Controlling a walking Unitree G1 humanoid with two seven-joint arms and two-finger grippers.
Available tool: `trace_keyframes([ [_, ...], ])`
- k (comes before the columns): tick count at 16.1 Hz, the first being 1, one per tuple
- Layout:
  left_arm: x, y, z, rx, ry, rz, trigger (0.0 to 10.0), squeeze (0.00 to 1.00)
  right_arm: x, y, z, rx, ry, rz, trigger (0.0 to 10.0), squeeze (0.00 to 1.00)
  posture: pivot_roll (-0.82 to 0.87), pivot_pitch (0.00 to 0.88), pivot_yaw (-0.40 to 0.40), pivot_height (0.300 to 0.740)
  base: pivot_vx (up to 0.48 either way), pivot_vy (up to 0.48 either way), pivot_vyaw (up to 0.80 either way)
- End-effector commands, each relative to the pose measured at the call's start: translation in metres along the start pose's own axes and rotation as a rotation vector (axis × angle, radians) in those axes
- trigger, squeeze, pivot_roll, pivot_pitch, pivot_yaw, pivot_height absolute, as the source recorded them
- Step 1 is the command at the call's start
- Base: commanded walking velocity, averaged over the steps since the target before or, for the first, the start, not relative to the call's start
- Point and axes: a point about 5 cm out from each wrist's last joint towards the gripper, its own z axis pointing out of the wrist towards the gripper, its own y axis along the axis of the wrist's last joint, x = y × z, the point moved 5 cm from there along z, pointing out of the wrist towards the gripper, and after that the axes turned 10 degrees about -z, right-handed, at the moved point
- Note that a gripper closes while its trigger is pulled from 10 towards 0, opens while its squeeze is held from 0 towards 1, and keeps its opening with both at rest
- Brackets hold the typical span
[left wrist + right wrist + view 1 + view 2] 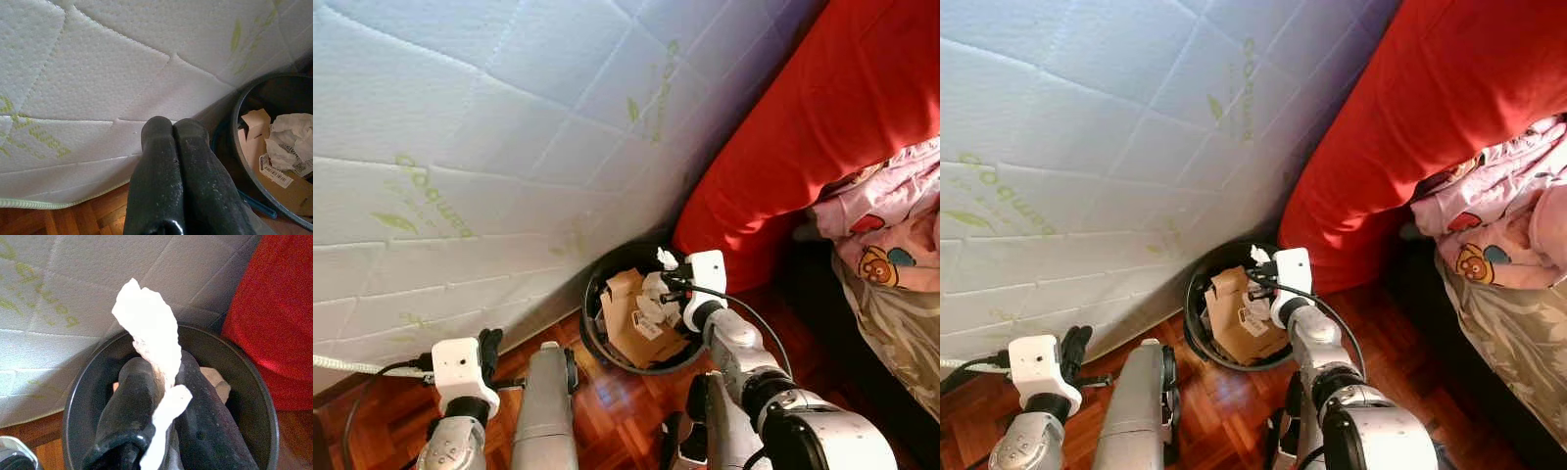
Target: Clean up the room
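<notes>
A dark round waste bin (597, 338) stands on the wood floor against a white mattress, holding cardboard pieces (636, 328) and crumpled paper. My right gripper (164, 377) hovers over the bin's mouth, shut on a crumpled white tissue (149, 330) that sticks up between its fingers; the same tissue (666, 259) shows above the bin. My left gripper (173, 132) is shut with nothing in it, low beside the mattress to the left of the bin (244, 127).
The white quilted mattress (509, 127) leans along the left. A red cover (813, 108) hangs to the right of the bin, with pink patterned bedding (891, 225) beyond it. White edge trim (352, 366) runs along the mattress base above the parquet floor (617, 411).
</notes>
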Motion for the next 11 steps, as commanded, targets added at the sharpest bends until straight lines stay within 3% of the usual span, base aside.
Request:
trace_keyframes([
  [1,0.003,-0.01,-0.007,0.044,0.017,-0.008,10.0,0.0,0.005,-0.009,-0.002,0.024,0.016,0.025,10.0,1.0,0.39,0.39,-0.07,0.607,0.0,0.0,0.0],
  [4,0.005,-0.01,-0.007,0.046,0.022,-0.005,10.0,0.0,0.013,-0.012,-0.002,0.04,0.062,0.035,10.0,1.0,0.39,0.392,-0.071,0.607,0.0,0.0,0.0],
  [6,0.005,-0.01,-0.007,0.048,0.023,-0.005,10.0,0.0,0.022,-0.019,-0.003,0.074,0.123,-0.012,10.0,1.0,0.39,0.393,-0.071,0.607,0.0,0.0,0.0],
  [11,0.005,-0.01,-0.008,0.048,0.023,-0.004,10.0,0.0,0.027,-0.024,-0.005,0.102,0.168,-0.041,10.0,1.0,0.39,0.396,-0.07,0.607,0.0,0.0,0.0],
])
